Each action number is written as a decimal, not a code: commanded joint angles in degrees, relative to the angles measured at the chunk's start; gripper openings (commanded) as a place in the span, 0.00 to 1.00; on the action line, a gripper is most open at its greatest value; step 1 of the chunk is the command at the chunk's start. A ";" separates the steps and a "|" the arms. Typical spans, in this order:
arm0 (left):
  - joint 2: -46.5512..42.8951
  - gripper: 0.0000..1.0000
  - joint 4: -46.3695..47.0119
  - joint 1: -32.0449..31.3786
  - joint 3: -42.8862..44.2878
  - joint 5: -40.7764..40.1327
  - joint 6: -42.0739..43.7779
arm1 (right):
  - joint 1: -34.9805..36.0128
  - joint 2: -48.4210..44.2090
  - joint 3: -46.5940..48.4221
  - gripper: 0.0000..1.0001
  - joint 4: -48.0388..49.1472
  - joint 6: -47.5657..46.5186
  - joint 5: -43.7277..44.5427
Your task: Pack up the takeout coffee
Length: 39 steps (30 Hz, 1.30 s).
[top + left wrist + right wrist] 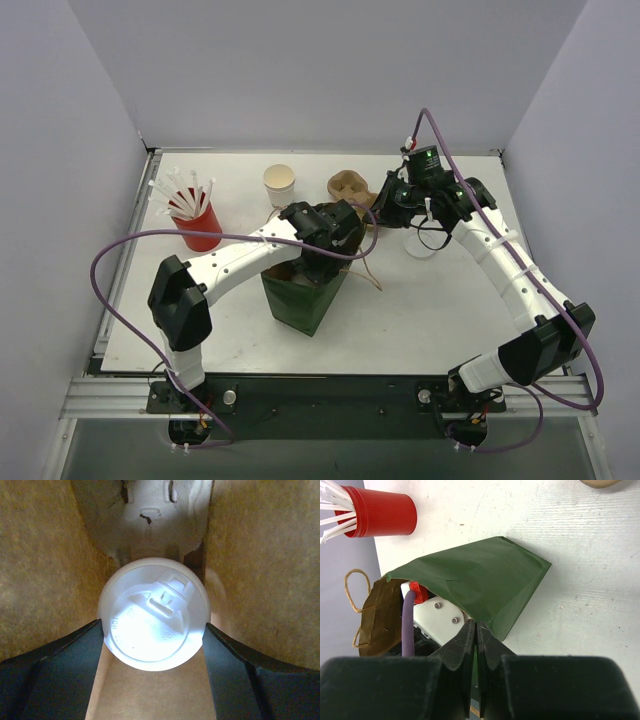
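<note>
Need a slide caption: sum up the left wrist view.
Lidded cup between the left gripper's fingers, deep inside the bag.

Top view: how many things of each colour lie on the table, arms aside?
Red: 1, cup of straws
Green: 1, bag
Brown: 1, pulp carrier
White: 2, paper cup, partly hidden item
Total: 5

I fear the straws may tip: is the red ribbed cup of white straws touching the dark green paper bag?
Apart. The right wrist view shows bare white table between the red ribbed cup and the dark green paper bag.
</note>
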 commanded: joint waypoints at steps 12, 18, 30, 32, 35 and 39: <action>-0.46 0.32 2.34 0.26 -7.30 0.68 -1.17 | 0.26 -1.57 0.05 0.00 1.50 0.56 0.31; -1.08 0.32 3.58 0.35 -9.23 0.15 -1.87 | 0.26 -1.48 0.05 0.00 1.49 0.39 0.22; -0.99 0.32 2.70 0.26 -9.85 0.85 -1.43 | 0.26 -1.40 0.75 0.00 1.41 0.12 0.49; -1.34 0.32 2.26 0.26 -9.93 1.03 -1.34 | 0.26 -1.57 0.58 0.00 1.41 0.12 0.92; -1.69 0.32 2.35 0.26 -10.37 1.21 -1.25 | 0.26 -1.40 0.67 0.00 1.41 0.04 1.01; -1.78 0.32 2.70 0.26 -11.16 1.03 -1.25 | 0.34 -1.48 1.11 0.00 1.23 0.04 1.19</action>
